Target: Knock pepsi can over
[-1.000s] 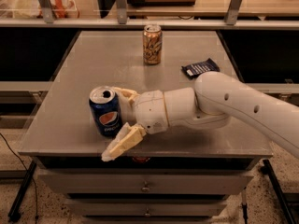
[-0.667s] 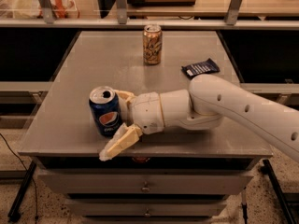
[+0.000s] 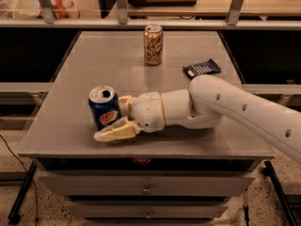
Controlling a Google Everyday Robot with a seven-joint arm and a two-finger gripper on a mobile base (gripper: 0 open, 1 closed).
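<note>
End effector point(image 3: 111, 118) low over table point(image 3: 94, 55); jaws apart beside upright pepsi can point(image 3: 104, 108).

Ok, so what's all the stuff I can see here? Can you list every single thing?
Dark blue aluminium pepsi can: one, blue with a round red-white logo, standing near the table's front left.
Tan-gold patterned drink can: one, standing at the middle back of the table.
Flat dark blue packet: one, lying on the right, behind the arm.
Grey metal table: one, holds all three.
Grey drawers: under the tabletop; I cannot count them for sure.
Orange bag: one, back shelf, top left.
White robot arm: one, reaching in from the right.
Cream two-finger gripper: one, open, a finger on each side of the pepsi can.
</note>
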